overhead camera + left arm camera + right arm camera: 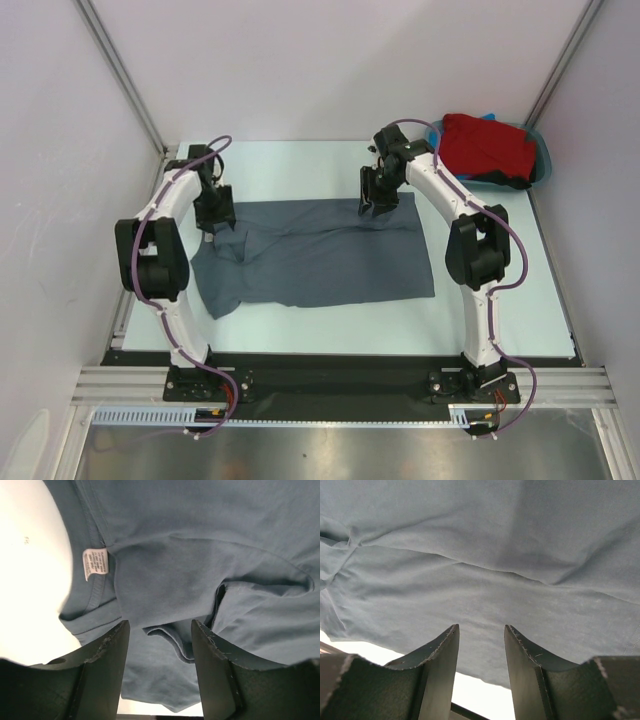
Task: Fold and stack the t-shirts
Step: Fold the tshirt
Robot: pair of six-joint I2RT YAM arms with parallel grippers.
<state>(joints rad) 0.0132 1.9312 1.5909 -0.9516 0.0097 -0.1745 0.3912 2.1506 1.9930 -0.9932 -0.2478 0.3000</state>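
Note:
A dark slate-grey t-shirt (320,255) lies spread and wrinkled across the middle of the white table (500,290). My left gripper (213,228) hovers over the shirt's far left corner. In the left wrist view it (160,630) stands open above the collar, with the white label (95,562) off to the left and a folded bit of hem (172,637) under the gap. My right gripper (372,210) is at the shirt's far edge, right of the middle. Seen from its wrist, that gripper (481,632) is open over flat grey cloth (485,580). A red t-shirt (485,145) is bunched in the tub.
The teal tub (545,160) sits at the table's far right corner, with dark cloth showing at its front. Grey walls and metal posts close in the back and sides. Bare white table shows to the right of the shirt and in front of it.

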